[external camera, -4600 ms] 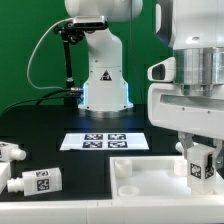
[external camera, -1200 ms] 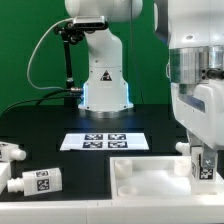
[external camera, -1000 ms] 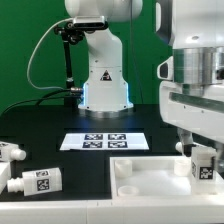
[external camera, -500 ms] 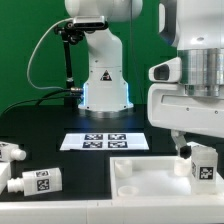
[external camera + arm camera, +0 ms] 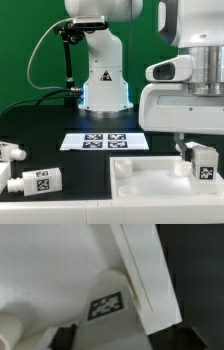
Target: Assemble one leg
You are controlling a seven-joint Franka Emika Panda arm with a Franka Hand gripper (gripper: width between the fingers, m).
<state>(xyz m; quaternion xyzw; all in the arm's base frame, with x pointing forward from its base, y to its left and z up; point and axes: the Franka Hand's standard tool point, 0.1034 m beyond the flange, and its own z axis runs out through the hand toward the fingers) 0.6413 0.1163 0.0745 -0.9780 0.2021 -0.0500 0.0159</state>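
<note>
The fingers [image 5: 68,336] show in the wrist view only as two dark tips flanking the tagged leg [image 5: 108,308]; they stand well apart on either side of it, so the gripper looks open around that leg, though actual clearance at the pads is not visible; in the exterior view the gripper's white body and one finger beside the leg are in plain sight, but I cannot confirm the release from there.

The leg [image 5: 203,165] stands upright at the tabletop's [image 5: 150,180] corner on the exterior view's right, its tag facing the camera; standing vertical like this, it is likely being seated or turned into a corner socket, which would explain why the wrist sits directly above it; whether the stub is already engaged cannot be told.

The tabletop lies flat on the bench [image 5: 40,125], rim upward, presumably so the sockets are open to the arm; beyond the tabletop, toward the robot base, the marker board [image 5: 105,141] lies flat; well apart from the tabletop, on the exterior view's left, two spare legs [image 5: 33,183] [image 5: 10,152] lie on their sides, waiting.
</note>
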